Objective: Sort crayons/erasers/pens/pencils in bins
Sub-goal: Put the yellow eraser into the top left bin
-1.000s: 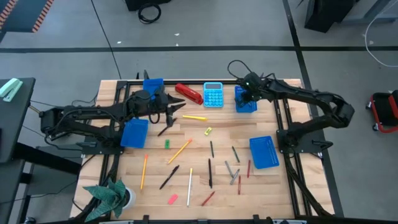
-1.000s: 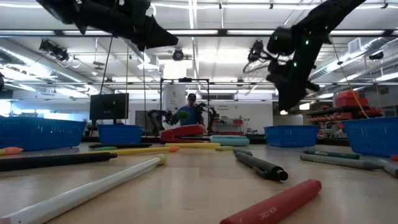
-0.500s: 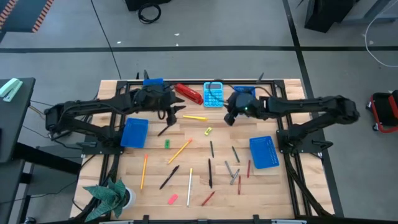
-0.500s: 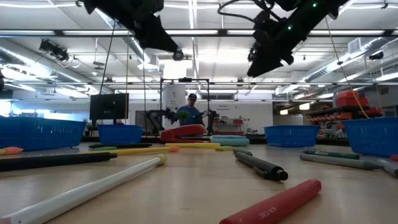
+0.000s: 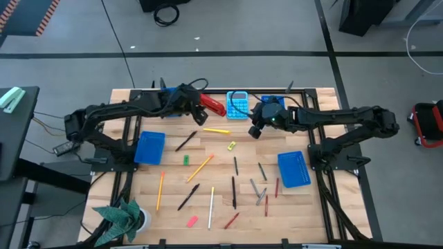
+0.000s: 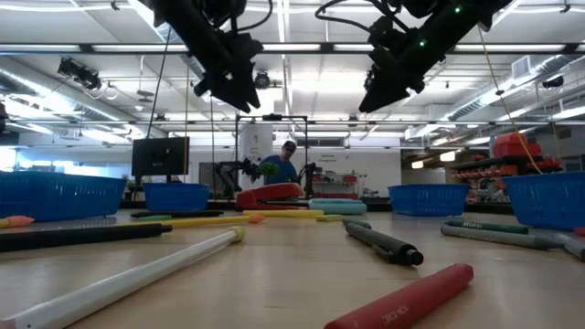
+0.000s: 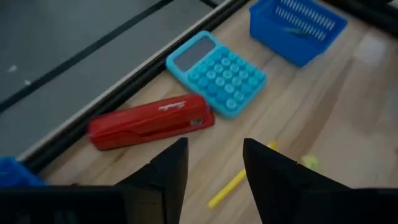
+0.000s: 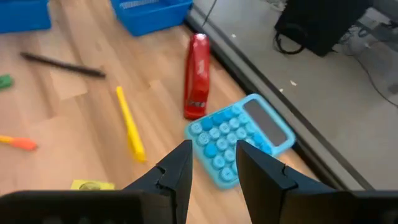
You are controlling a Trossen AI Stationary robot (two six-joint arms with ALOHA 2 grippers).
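Above table (image 5: pixel 208 149), left tool (image 5: pixel 196 111) newly farther back.

Four blue bins (image 5: pixel 150 147) are in view, two of them mostly hidden, alongside one red stapler (image 5: pixel 211 104) and one light-blue calculator (image 5: pixel 237 105). Scattered between them lie three erasers (image 5: pixel 185 160) and four pencils (image 5: pixel 199 168). There also appear to be five dark pens (image 5: pixel 188 196) and five short crayons (image 5: pixel 256 188), though these small sticks are hard to tell apart from above.

The stapler (image 5: pixel 210 104) lies just left of the calculator (image 5: pixel 237 106).
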